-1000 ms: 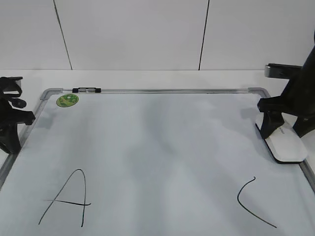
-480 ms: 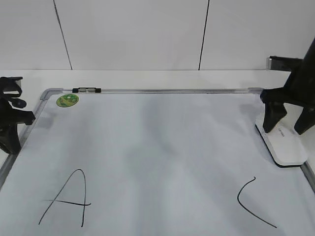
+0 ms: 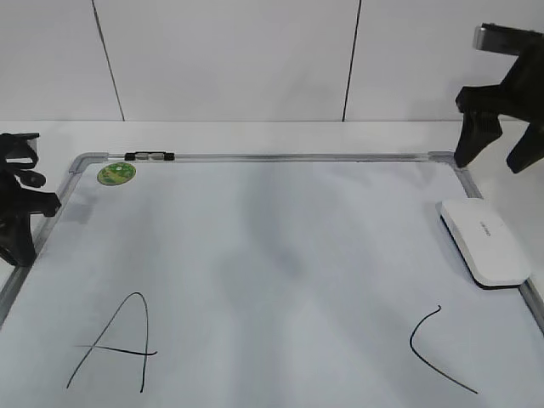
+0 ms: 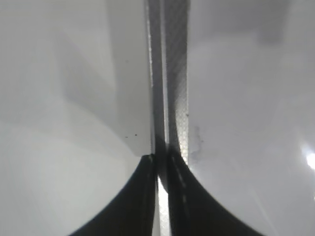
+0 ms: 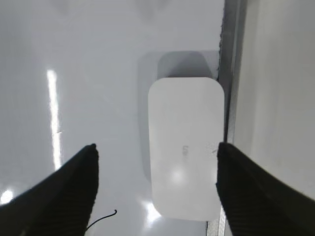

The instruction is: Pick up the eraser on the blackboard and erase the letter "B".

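The B no longer shows between the A (image 3: 115, 344) and C (image 3: 438, 350), so the job looks done: the eraser (image 3: 485, 240) lies on the board (image 3: 272, 255) by its right frame, the right gripper (image 3: 500, 140) hangs above with jaws wide, and the left gripper (image 4: 160, 196) looks closed.

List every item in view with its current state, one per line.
eraser: flat on the board by the right frame, not gripped
right gripper: open, raised above the eraser
left gripper: shut, empty, over the left frame
blackboard: A and C remain, no B visible
marker: on top frame
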Action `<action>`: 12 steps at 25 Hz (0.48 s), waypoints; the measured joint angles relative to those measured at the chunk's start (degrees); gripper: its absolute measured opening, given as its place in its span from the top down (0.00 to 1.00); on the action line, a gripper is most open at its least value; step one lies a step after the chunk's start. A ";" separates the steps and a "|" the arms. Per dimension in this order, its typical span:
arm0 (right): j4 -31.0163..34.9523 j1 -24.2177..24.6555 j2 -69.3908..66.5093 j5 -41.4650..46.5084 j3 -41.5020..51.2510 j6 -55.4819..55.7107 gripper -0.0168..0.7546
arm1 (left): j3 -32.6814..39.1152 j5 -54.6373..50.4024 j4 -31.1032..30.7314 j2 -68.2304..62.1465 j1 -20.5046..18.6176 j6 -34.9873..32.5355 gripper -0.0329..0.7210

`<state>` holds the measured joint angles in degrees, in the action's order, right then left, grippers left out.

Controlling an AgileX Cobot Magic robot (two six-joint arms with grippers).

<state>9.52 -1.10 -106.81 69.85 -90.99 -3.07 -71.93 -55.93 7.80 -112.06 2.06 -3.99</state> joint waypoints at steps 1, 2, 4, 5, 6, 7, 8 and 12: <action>0.00 0.00 0.77 0.10 0.00 0.11 0.24 | 0.00 0.00 0.00 0.00 0.00 -0.12 0.90; 0.00 0.00 1.72 0.10 0.00 0.23 0.24 | 0.00 0.00 -0.10 0.00 0.00 -0.37 0.87; 0.00 0.00 3.71 0.22 0.00 0.23 0.24 | 0.00 -0.11 -0.36 -0.11 0.00 -0.74 0.78; 0.00 0.00 4.58 0.22 0.00 0.23 0.24 | 0.00 -0.11 -0.62 -0.11 0.00 -0.84 0.72; 0.00 0.00 5.63 0.22 0.00 0.30 0.24 | 0.00 -0.11 -0.86 -0.11 0.00 -0.84 0.67; 0.00 0.00 6.66 0.22 0.00 0.30 0.24 | 0.00 -0.22 -0.90 -0.11 0.00 -0.84 0.62; 0.00 0.00 7.51 0.31 0.00 0.30 0.24 | 0.00 -0.46 -0.90 -0.11 0.00 -0.84 0.58; 0.12 0.00 11.16 0.45 0.00 0.44 0.24 | -0.54 -2.74 -0.45 1.26 0.13 -0.95 0.53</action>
<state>9.64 -1.10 -95.66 70.29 -90.99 -2.63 -72.47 -58.67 7.35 -110.80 2.19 -4.95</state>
